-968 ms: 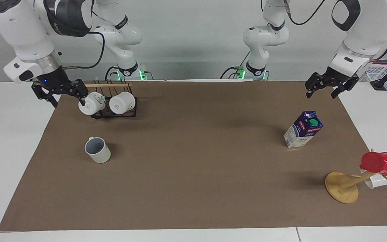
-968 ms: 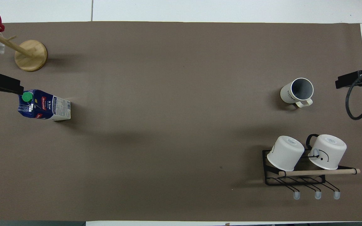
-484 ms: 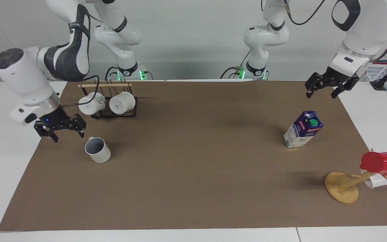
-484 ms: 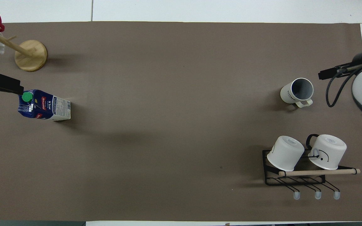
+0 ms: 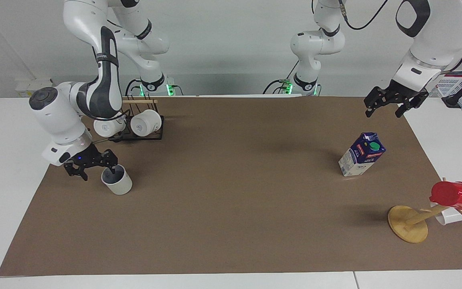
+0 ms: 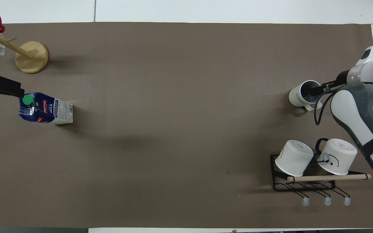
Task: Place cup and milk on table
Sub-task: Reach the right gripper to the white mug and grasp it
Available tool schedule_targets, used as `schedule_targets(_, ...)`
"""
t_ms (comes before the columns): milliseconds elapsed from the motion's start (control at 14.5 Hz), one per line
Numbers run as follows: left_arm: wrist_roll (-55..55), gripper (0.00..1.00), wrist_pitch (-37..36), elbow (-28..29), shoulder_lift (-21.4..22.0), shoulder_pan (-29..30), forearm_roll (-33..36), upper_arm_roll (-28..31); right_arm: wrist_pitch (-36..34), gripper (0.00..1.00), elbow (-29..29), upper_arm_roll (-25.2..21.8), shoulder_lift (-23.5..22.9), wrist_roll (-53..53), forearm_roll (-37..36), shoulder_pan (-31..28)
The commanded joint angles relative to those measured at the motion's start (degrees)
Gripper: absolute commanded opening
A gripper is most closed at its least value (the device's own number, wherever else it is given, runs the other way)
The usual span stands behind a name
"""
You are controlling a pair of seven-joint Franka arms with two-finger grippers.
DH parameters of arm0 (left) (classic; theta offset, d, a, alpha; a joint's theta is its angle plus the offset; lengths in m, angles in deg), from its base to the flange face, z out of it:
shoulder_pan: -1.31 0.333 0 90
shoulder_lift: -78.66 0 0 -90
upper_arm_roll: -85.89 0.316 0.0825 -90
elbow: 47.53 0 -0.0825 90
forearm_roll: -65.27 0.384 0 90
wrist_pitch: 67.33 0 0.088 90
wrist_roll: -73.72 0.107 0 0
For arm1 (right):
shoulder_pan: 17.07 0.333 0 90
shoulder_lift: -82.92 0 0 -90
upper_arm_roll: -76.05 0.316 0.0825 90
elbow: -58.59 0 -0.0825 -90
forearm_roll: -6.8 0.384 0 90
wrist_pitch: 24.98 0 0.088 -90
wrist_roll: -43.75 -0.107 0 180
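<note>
The right tool is sitting low at the cup, at the right arm's end of the surface. Its fingers are spread open — one finger is reaching over the rim into the cup's mouth, and the other is standing outside the cup, on the side toward the surface's short edge. I cannot tell whether a finger is touching the wall. In the overhead view the tool's dark tip is lying across the cup's opening, just above the handle.

The cup is standing upright on the brown mat, not lifted, near the short edge at the right arm's end. It is farther from the robots than the black rack, which is holding two white mugs on their sides, close to the corner nearest the right arm's base.

The milk is standing on the mat near the short edge at the left arm's end, with its green cap showing. The left tool is waiting in the air with open fingers, holding nothing — it is near the middle of the mat's short edge at the left arm's end. In the overhead view it is appearing just beside the milk's cap.

A wooden stand with a red cup is sitting at the corner farthest from the robots at the left arm's end.
</note>
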Motion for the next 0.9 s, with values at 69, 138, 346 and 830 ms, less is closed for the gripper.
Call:
schedule_targets(69, -0.1, 1.0, 0.2, 1.4, 1.3, 0.1, 1.1, -0.1, 4.5, 0.88, -3.7, 0.1, 0.0, 3.2, 1.8, -0.9)
schedule_targets(138, -0.4, 1.0, 0.3, 1.4, 1.2, 0.0, 1.1, -0.1, 4.9, 0.83, -3.6, 0.1, -0.6, 3.6, 2.4, -0.6)
schedule_targets(346, -0.4, 1.0, 5.3, 4.7, 2.3, 1.5, 1.0, -0.1, 4.9, 0.16, -2.4, 0.1, -0.9, 3.7, 3.4, -0.3)
schedule_targets(830, -0.5, 1.0, 19.4, 17.7, 3.9, 3.6, 1.0, -0.1, -3.0, 0.0, 4.5, 0.1, -1.2, 3.2, 3.4, 0.0)
